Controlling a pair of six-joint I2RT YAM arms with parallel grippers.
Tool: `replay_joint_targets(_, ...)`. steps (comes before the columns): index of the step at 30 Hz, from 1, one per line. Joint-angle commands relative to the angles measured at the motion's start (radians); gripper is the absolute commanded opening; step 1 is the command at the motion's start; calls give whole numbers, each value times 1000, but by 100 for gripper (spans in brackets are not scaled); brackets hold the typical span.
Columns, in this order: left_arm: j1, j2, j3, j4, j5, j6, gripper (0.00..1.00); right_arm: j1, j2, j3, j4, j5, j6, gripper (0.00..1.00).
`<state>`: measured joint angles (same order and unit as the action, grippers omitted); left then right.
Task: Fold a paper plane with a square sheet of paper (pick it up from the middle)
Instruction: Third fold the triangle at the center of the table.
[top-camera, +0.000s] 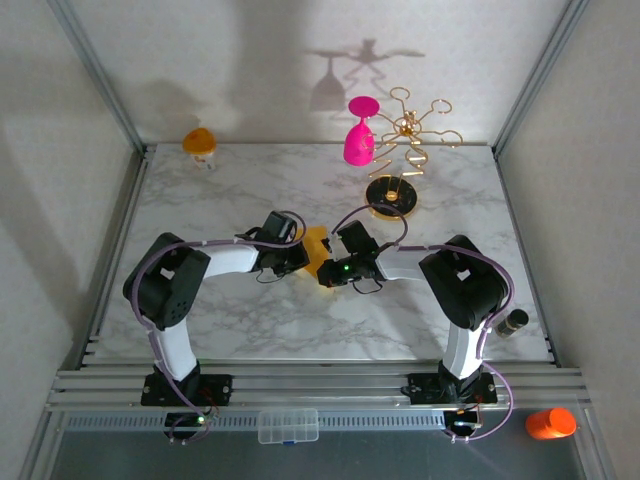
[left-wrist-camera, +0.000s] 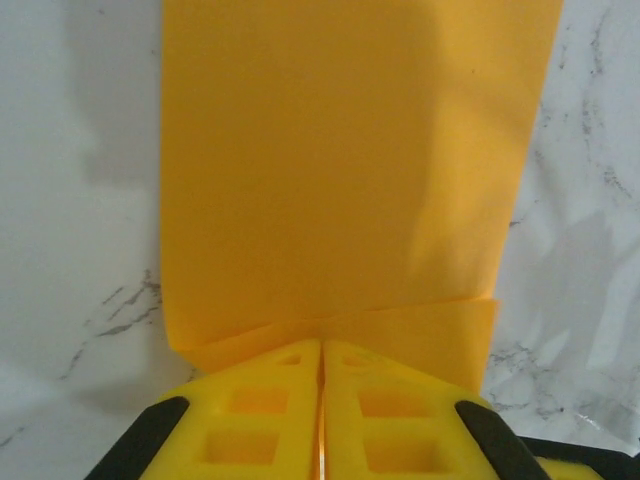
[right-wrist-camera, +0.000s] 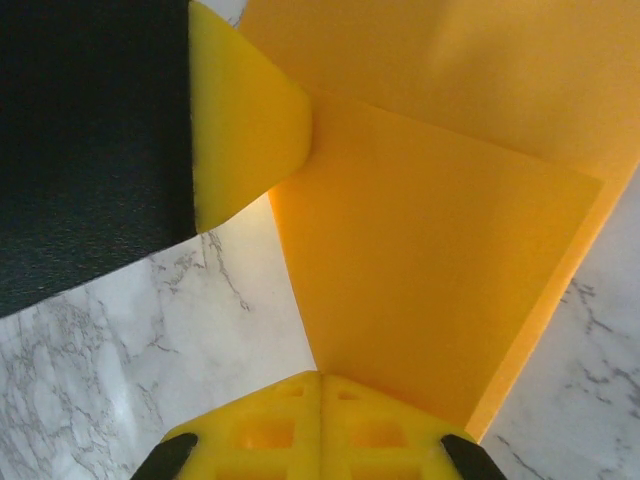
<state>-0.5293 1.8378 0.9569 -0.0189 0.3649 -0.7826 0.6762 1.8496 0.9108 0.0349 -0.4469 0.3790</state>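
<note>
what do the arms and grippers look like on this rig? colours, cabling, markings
The left arm and right arm have white links, bulky black joints and loose purple cables. A green light glows at the right wrist. The left gripper and right gripper have yellow wedge fingers with square recesses, black trim. No markings visible.

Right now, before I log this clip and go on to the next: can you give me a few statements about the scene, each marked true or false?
1. Both the left gripper and the right gripper are shut on the yellow-orange sheet of paper. True.
2. The pink goblet stands upright on the table. False: it hangs upside down from the gold rack.
3. The paper is a single flat layer. False: the wrist views show folded layers overlapping.
4. The orange-topped white cup sits at the far left corner. True.
</note>
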Motion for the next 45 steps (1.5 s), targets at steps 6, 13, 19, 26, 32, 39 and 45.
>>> replay_joint_targets(6, 1, 60, 6, -79, -110, -12, 7, -13, 26, -75, -156, 66, -18, 5)
replay_joint_targets(13, 5, 108, 23, -156, -149, -27, 6, -21, -30, -137, -153, 17, -46, 5)
replay_joint_targets(19, 6, 119, 26, -169, -162, -30, 5, -21, -85, -189, -182, 18, -65, 5)
replay_joint_targets(26, 5, 108, 45, -160, -130, -12, 5, -21, -184, -208, -191, 37, -62, 5)
replay_joint_targets(32, 3, 87, 62, -140, -74, -19, 6, -21, -275, -166, 10, 31, 27, 7)
replay_joint_targets(39, 3, 69, 67, -131, -73, -45, 7, -21, -131, -19, 35, 122, 132, 4)
replay_joint_targets(45, 1, 77, 52, -122, -78, -63, 6, -12, -38, 42, 17, 116, 160, 2)
